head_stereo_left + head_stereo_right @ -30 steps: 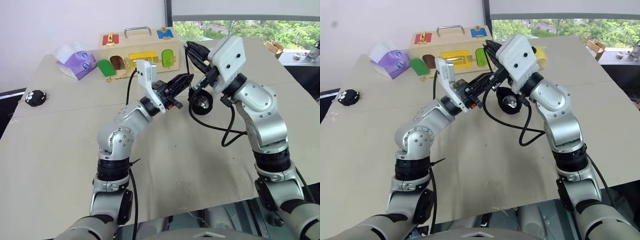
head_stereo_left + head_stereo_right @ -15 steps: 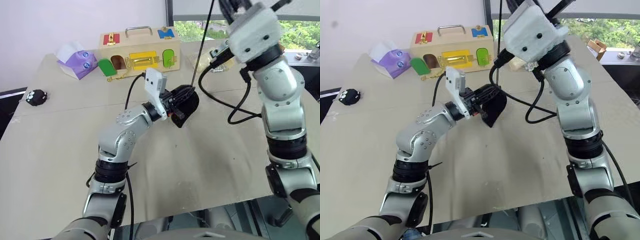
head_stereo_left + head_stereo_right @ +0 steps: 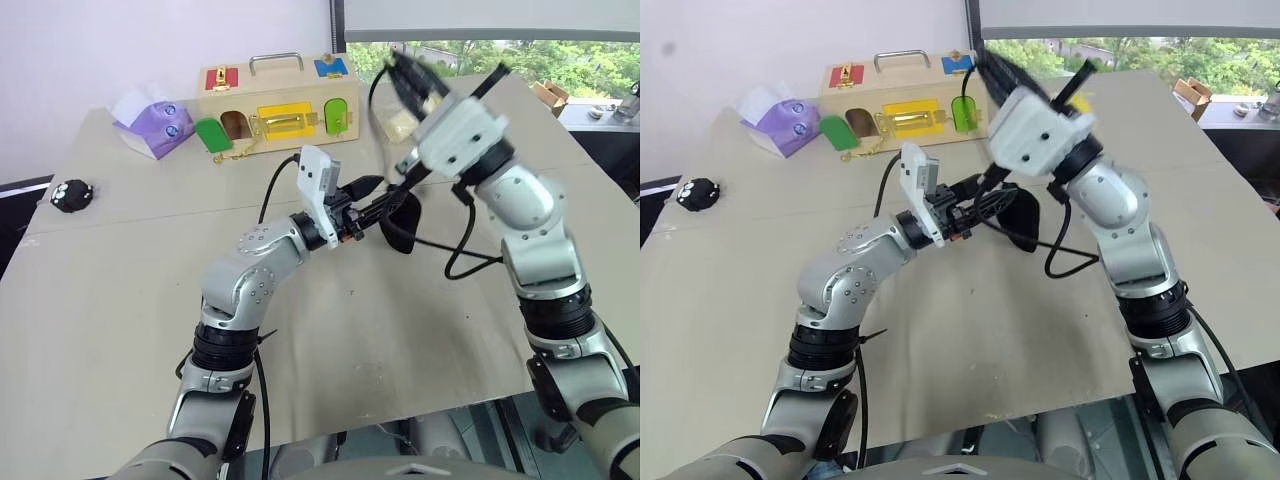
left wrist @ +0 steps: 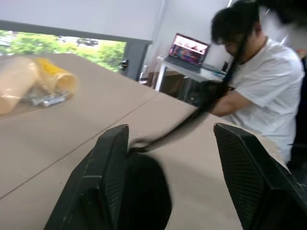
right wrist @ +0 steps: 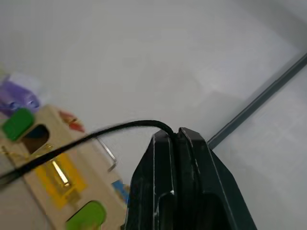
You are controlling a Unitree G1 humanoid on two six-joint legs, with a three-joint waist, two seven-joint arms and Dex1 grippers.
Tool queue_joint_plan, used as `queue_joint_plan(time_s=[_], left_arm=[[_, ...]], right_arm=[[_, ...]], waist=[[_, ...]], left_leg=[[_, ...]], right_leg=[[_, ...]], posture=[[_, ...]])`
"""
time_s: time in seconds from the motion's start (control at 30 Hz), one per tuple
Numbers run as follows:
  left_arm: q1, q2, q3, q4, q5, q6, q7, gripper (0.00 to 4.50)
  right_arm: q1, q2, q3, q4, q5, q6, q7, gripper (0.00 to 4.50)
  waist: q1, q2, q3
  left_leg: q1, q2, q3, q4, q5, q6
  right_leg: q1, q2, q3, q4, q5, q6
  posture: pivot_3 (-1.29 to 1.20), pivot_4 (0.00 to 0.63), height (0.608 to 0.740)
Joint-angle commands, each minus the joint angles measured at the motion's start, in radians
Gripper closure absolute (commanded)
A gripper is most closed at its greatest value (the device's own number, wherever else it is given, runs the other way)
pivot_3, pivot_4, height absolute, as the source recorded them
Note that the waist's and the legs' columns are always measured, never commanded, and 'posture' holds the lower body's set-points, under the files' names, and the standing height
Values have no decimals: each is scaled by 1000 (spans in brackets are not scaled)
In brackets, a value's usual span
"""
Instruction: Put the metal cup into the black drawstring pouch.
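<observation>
One pouch [image 3: 402,218] hangs mid-frame, contents unseen – left gripper [image 4: 168,182] fingers spread wide around it; right gripper [image 5: 178,136] pinched tight on its cord [image 5: 86,138]

Left gripper [image 4: 168,187] fingers spread apart, reaching toward the raised right gripper [image 5: 178,136], whose fingers are pressed together.

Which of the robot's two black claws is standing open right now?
The left gripper, its two fingers spread apart with the black drawstring pouch between them. The right gripper is pinched shut on the pouch's cord.
</observation>
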Motion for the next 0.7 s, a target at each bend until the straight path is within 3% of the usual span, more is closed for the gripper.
queue_joint_plan(time_s=[0.03,0.13,0.17,0.3,0.5,0.7], left_arm=[[23,32,125,-69,-100,17,1,1475],[49,83,225,-105,-268,105,-15,1467],[55,106,244,-120,-305,132,-15,1467],[153,244,323,-135,-305,161,-26,1467],[492,408,362,-89,-133,45,-128,1467],[745,404,291,-42,121,-245,-179,1467]], right_arm=[[14,-4,-24,-63,53,39,41,4189],[77,-2,-39,-64,96,108,66,3319],[107,-8,-44,-59,113,128,80,2817],[237,-60,-94,-18,193,147,148,1049],[457,-101,-205,45,437,179,321,1049],[656,-147,-252,210,538,78,523,1049]], waist=[[-3,0,0],[-3,0,0],[-2,0,0],[3,0,0],[0,0,0],[11,1,0]], left_leg=[[0,0,0,0,0,0],[1,3,0,-1,0,0],[1,3,0,-1,0,0],[0,3,-1,0,0,0],[4,4,4,-6,0,0],[4,6,4,-8,-1,1]], right_leg=[[0,0,0,0,0,0],[0,2,0,0,0,0],[0,2,0,0,0,0],[1,2,-1,-1,0,-1],[1,2,4,-2,0,-1],[1,-2,3,-4,0,-2]], posture=[[0,150,740],[0,150,740],[0,150,740],[0,150,740],[0,150,740],[0,150,740]])
